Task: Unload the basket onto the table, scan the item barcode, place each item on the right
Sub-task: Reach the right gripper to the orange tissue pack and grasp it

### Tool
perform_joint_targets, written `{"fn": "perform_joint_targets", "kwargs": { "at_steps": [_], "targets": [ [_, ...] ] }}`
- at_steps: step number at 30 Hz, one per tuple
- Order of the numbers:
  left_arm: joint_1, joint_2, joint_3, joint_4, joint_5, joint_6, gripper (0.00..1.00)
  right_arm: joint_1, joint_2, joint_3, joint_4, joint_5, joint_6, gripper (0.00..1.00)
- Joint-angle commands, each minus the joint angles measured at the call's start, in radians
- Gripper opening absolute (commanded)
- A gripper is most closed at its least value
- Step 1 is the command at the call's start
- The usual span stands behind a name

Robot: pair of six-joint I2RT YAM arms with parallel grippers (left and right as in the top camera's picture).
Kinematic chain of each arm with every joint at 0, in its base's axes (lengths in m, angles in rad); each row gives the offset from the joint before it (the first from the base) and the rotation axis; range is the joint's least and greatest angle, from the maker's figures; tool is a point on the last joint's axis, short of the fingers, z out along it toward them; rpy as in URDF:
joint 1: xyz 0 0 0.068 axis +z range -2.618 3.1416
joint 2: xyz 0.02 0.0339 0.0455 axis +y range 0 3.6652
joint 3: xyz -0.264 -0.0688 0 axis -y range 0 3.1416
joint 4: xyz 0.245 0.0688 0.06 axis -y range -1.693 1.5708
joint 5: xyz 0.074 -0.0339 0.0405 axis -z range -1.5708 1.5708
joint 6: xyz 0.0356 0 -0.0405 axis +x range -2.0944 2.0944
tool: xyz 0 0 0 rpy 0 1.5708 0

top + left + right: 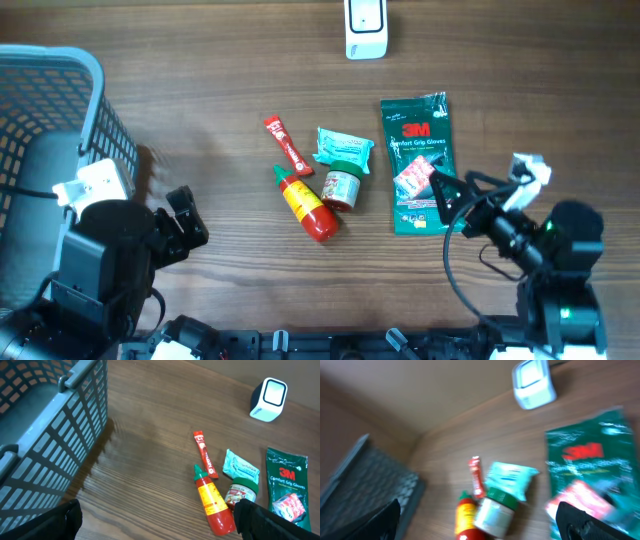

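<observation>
Reading "3M Comfort Grip Gloves", the green plastic packet [415, 140] lies beneath the released right gripper [442, 200]; left gripper [192, 222] released too.

A wooden table [200, 80] with a mid-brown top fills the overhead view from edge to edge, its fine grain running left to right. The light is soft and even, with a mild sheen on the wood. In the left wrist view the grain is crisp, and a faint striped shadow [100, 477] lies toward the left. In the right wrist view the tabletop is blurred to a smooth brown.
</observation>
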Motion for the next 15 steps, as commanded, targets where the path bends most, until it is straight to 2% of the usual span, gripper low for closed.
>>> {"fn": "perform_joint_targets", "kwargs": {
  "at_steps": [1, 2, 4, 6, 10, 15],
  "targets": [
    [-0.006, 0.002, -0.001, -0.001, -0.016, -0.013, 1.0, 0.004, 0.137, 0.007, 0.053, -0.027, 0.129, 0.81],
    [-0.006, 0.002, -0.001, -0.001, -0.016, -0.013, 1.0, 0.004, 0.18, 0.007, 0.034, 0.048, 0.19, 0.75],
    [-0.006, 0.002, -0.001, -0.001, -0.016, -0.013, 1.0, 0.005, 0.311, 0.007, -0.016, 0.171, 0.301, 0.84],
    [-0.006, 0.002, -0.001, -0.001, -0.016, -0.013, 1.0, 0.006, 0.446, 0.007, 0.016, 0.172, 0.301, 0.83],
    [-0.006, 0.002, -0.001, -0.001, -0.016, -0.013, 1.0, 0.05, 0.742, 0.007, 0.192, 0.135, 0.304, 0.72],
    [-0.006, 0.002, -0.001, -0.001, -0.016, -0.013, 1.0, 0.086, 0.977, 0.007, 0.348, 0.146, 0.355, 0.66]
  ]
}}
